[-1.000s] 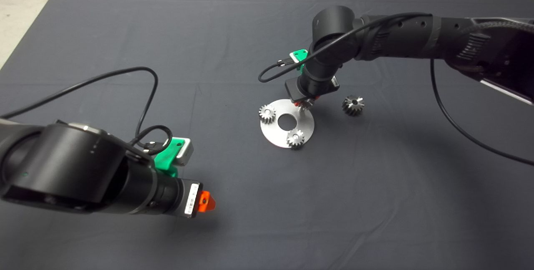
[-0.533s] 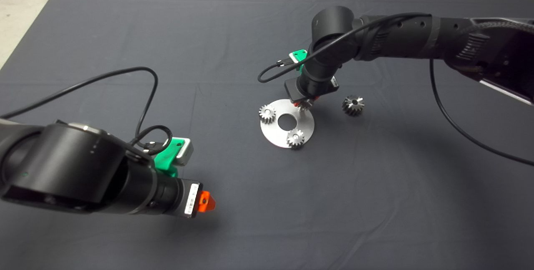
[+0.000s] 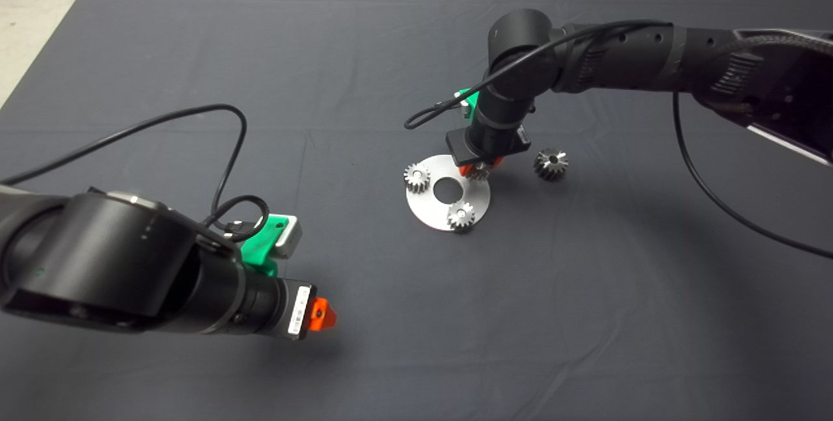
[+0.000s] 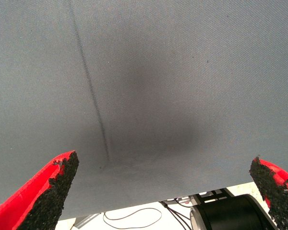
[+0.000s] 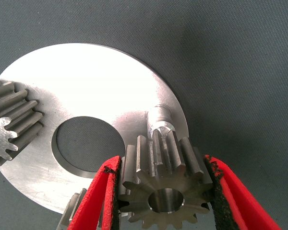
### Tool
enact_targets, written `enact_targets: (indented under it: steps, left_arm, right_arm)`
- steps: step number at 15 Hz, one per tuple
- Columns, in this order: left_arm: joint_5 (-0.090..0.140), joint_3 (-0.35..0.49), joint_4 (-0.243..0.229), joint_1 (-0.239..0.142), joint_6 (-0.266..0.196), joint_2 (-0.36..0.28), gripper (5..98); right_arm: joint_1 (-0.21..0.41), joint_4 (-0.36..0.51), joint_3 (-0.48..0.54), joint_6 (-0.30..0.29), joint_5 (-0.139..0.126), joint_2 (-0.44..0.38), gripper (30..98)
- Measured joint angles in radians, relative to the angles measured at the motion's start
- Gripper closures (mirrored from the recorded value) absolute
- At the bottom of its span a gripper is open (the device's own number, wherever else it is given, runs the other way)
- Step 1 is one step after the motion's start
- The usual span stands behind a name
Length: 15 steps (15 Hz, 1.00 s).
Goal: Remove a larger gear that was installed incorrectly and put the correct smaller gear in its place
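My right gripper point(image 3: 478, 169) is shut on the smaller gear point(image 5: 165, 184), a small steel gear with short teeth, over the far right edge of the round steel plate point(image 3: 429, 209). In the right wrist view the gear sits between the red fingers point(image 5: 103, 191), just in front of a bare steel peg point(image 5: 158, 116) on the plate point(image 5: 101, 86). The larger gear point(image 3: 550, 164) lies on the mat to the right of the plate. My left gripper point(image 3: 322, 315) is open and empty over the mat at the lower left.
Two small bright gears stand on the plate, one at its left point(image 3: 416, 177) and one at its front point(image 3: 461, 215). The plate has a round centre hole point(image 3: 446, 189). A black cable point(image 3: 195, 115) loops over the mat near the left arm.
My right gripper has shifted a little toward the front over the plate, still holding the smaller gear. The left arm has not moved.
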Motion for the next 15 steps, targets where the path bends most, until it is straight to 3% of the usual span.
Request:
enact_targets:
  steps: [10,15]
  left_arm:
    - [0.000,-0.001,0.000,0.000,0.016,0.000,11.5]
    - [0.000,-0.039,-0.001,0.000,0.022,0.000,11.5]
  right_arm:
    - [0.002,0.015,-0.013,0.000,0.000,0.001,91.3]
    - [0.013,0.062,-0.080,-0.013,0.005,0.007,91.5]
